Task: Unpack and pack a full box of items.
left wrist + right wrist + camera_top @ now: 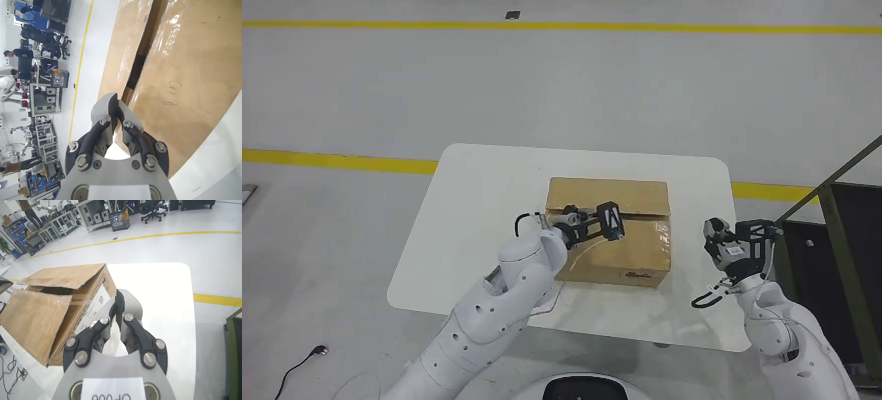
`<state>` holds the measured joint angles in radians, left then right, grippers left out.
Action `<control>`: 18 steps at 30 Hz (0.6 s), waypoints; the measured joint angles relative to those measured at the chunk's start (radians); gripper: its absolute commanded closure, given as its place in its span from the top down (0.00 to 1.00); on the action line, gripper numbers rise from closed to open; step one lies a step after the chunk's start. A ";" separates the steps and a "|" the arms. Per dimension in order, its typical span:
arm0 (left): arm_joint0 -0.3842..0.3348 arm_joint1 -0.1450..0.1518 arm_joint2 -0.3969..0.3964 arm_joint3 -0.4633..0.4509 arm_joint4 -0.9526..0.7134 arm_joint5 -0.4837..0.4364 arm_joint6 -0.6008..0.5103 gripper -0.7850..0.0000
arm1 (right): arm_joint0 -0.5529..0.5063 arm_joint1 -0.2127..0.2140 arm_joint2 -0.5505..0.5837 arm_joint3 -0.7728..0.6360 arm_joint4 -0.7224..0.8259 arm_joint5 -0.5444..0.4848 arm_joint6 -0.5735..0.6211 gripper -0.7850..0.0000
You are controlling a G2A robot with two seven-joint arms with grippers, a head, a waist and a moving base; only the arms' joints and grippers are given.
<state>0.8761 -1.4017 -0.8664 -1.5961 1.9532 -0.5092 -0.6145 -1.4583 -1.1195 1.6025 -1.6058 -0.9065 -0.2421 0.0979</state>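
A brown cardboard box [640, 196] stands in the middle of the white table [477, 235]. Its taped top flaps are folded down with a dark gap [139, 70] between them. My left gripper [612, 221] is over the box top [189, 75], shut and holding nothing, its tips [115, 99] close to the near end of that gap. My right gripper [720, 238] is over bare table [160, 285] to the right of the box [36, 315], also shut and holding nothing. From that side the flaps [62, 277] look slightly raised. The box's contents are hidden.
A white label [94, 309] is stuck on the box's right side. A dark green metal frame [842, 235] stands just past the table's right edge [234, 344]. Bare table lies left of the box and in front of it.
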 measured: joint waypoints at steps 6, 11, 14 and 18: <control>0.060 0.008 -0.046 -0.073 0.010 0.054 0.005 1.00 | 0.020 -0.003 -0.012 0.034 0.039 -0.014 0.018 0.00; 0.099 0.011 -0.115 -0.086 0.015 0.183 0.004 0.49 | 0.065 -0.009 -0.047 0.092 0.052 -0.019 0.021 0.00; 0.136 0.015 -0.170 -0.077 0.027 0.276 -0.002 0.00 | 0.087 -0.013 -0.068 0.117 0.051 -0.016 0.014 0.00; 0.192 0.022 -0.240 -0.047 0.010 0.339 -0.011 0.00 | 0.105 -0.018 -0.091 0.141 0.057 -0.015 0.009 0.00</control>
<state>1.0678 -1.3795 -1.1068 -1.6433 1.9635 -0.1697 -0.6259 -1.3535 -1.1374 1.5113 -1.4651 -0.8494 -0.2566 0.1065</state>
